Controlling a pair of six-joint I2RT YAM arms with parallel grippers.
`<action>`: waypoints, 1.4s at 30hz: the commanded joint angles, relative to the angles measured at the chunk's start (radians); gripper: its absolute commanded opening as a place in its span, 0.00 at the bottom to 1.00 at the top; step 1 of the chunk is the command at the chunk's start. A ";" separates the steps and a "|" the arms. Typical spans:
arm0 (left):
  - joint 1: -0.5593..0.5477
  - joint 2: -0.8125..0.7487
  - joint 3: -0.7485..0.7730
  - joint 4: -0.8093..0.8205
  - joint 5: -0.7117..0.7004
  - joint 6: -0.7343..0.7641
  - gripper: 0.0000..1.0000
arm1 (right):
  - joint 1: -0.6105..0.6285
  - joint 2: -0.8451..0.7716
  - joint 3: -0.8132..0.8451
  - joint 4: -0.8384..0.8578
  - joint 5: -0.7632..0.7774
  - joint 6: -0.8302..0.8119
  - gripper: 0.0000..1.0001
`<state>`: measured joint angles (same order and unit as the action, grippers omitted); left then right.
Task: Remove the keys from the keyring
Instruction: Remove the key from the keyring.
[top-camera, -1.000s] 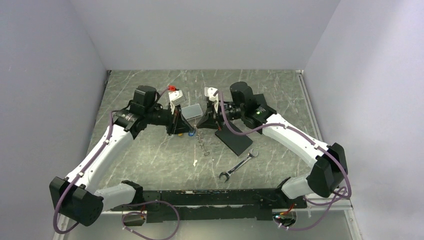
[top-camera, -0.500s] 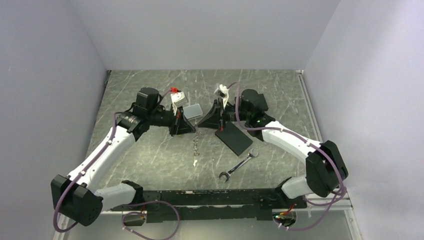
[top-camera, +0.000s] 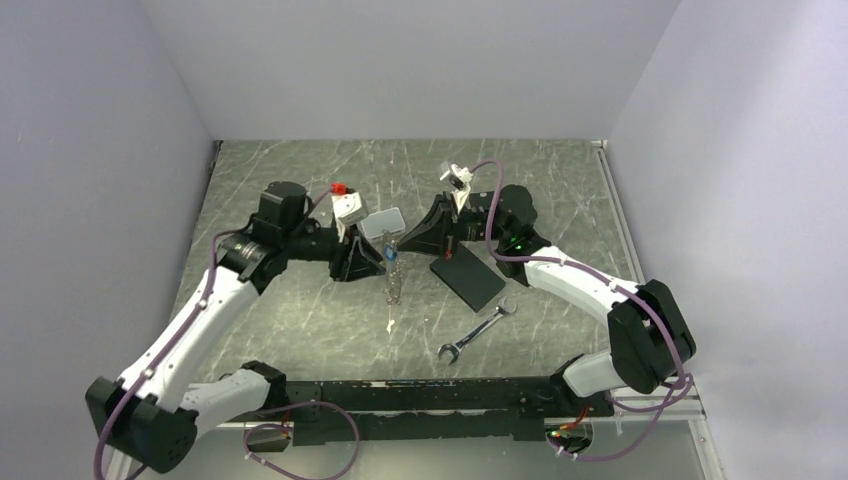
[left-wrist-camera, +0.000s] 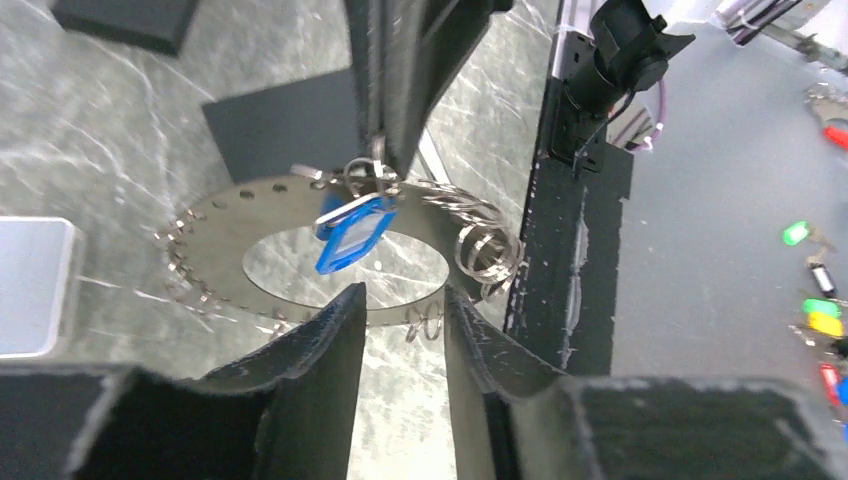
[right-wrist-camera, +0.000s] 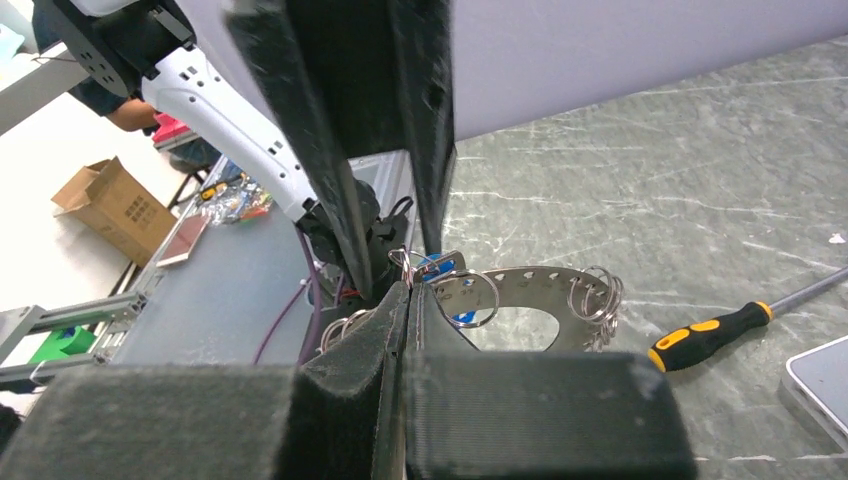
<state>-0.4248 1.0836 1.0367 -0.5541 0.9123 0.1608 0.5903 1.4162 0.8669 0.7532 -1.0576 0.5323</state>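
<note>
The keyring (left-wrist-camera: 215, 235) is a flat grey metal disc with a holed rim, hanging in the air between the two arms (top-camera: 393, 278). The keys (left-wrist-camera: 487, 250) show as small grey metal loops along its rim, plus one blue plastic tag (left-wrist-camera: 350, 232). My right gripper (right-wrist-camera: 410, 287) is shut on a small loop at the keyring's (right-wrist-camera: 545, 285) edge, beside the blue tag (right-wrist-camera: 441, 266). My left gripper (left-wrist-camera: 405, 298) is open just short of the disc's near rim, and its fingers (left-wrist-camera: 330, 340) hold nothing. From above, the left gripper (top-camera: 380, 263) and the right gripper (top-camera: 402, 246) face each other.
A black flat rectangle (top-camera: 467, 282) and a silver wrench (top-camera: 478, 330) lie right of the hanging keyring. A grey box (top-camera: 383, 222) sits behind the grippers. A small pale piece (top-camera: 390, 324) lies on the table below the keyring. A yellow-and-black screwdriver (right-wrist-camera: 708, 336) lies nearby.
My left gripper has opened and drawn back a little to the left, away from the keyring. The right gripper turned and rose slightly and still pinches the keyring.
</note>
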 joint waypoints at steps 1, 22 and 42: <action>0.004 -0.091 0.046 -0.011 -0.016 0.152 0.42 | 0.002 -0.022 0.003 0.051 -0.023 -0.008 0.00; -0.038 0.029 0.105 -0.023 0.043 0.323 0.49 | 0.035 -0.006 0.022 0.033 -0.085 -0.019 0.00; -0.052 -0.031 0.099 -0.163 -0.016 0.307 0.00 | -0.009 -0.020 0.029 0.029 -0.045 -0.002 0.00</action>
<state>-0.4732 1.0611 1.1172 -0.6941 0.8909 0.4820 0.5961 1.4185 0.8665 0.6903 -1.1278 0.5026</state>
